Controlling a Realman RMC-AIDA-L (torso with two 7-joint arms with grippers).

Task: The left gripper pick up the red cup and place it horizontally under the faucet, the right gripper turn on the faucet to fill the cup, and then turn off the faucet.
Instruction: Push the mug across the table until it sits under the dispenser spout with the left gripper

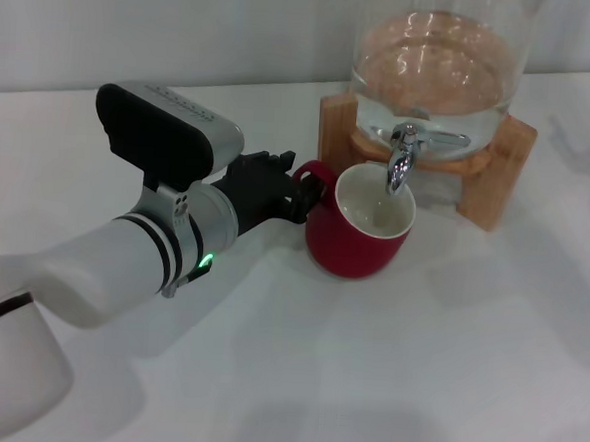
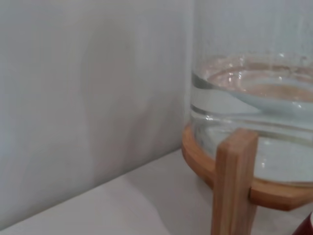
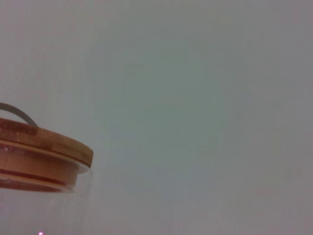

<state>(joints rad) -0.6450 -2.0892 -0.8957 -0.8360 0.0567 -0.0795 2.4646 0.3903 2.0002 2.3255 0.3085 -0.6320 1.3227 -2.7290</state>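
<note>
while under the faucet (image 1: 403, 160), red cup (image 1: 358, 230), left hand (image 1: 282, 192) at its handle

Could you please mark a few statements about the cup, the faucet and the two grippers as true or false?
1. The red cup stands upright under the faucet. True.
2. The left gripper is at the cup's handle. True.
3. Water is streaming from the faucet into the cup. False: no stream shows.
4. The right gripper is on the faucet lever. False: it appears in no view.
5. The glass jar is empty. False: it holds water.
</note>
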